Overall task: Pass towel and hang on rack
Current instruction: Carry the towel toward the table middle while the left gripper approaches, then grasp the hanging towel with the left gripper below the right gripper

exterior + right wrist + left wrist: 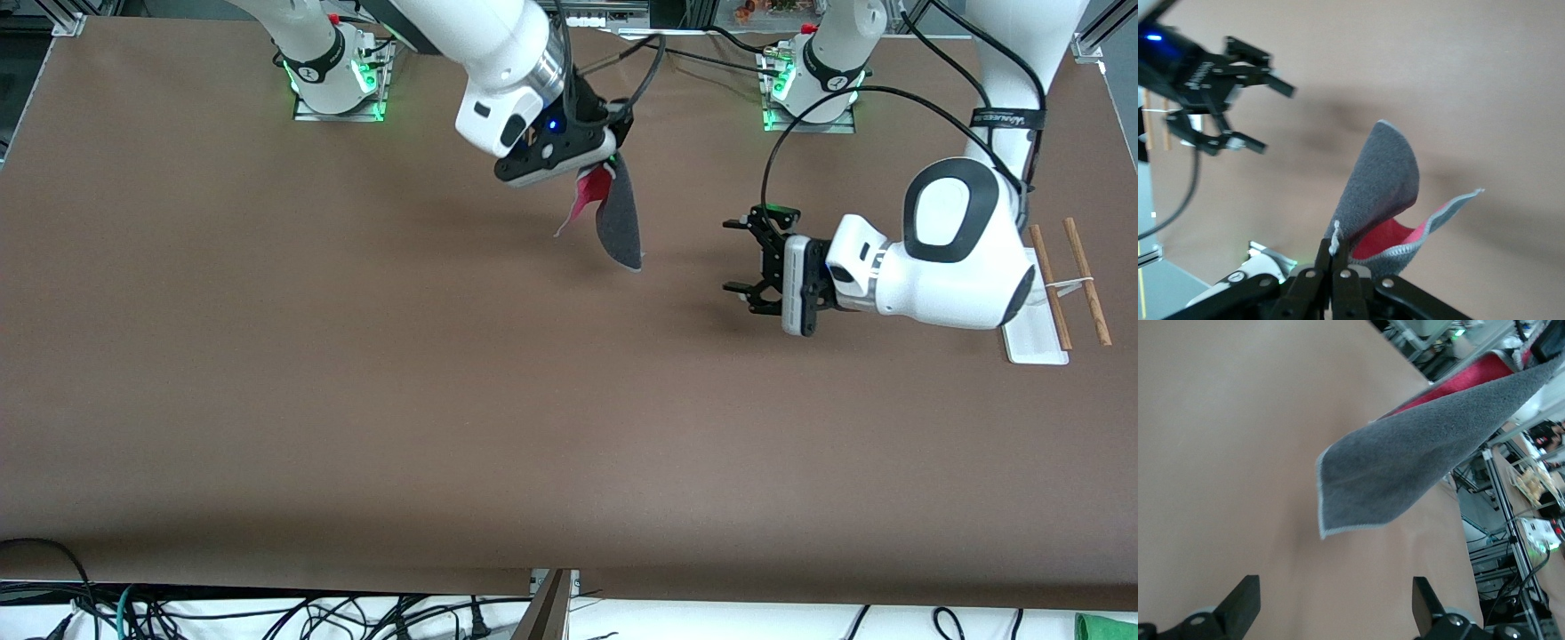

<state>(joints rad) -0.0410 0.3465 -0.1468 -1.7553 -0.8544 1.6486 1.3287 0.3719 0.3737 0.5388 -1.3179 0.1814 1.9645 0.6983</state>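
Pretty much the whole front view is taken up by the brown table, a plain matte surface with a seam showing along the edge nearest the camera. Past that edge a tangle of black cables is seen on a pale floor, and aluminium framing with cluttered shelving is caught in the left wrist view.

Next in size, two white arms are seen reaching out from green-lit bases along the table's top edge. The left arm is bent low at its own end of the table, and part of the rack is covered by its big white joint, so only a strip of the white base plate is visible, with the two thin wooden rods lying side by side just beside it.

The towel is held up in the air over the middle of the table, pinched at one corner by the right gripper, whose fingers are clamped tight on it. It hangs down folded over, dark grey with a pale trim, and a red inner face is shown.

The left gripper is held over the table near the towel but apart from it, turned sideways toward it, with its black fingers spread wide and nothing between them.
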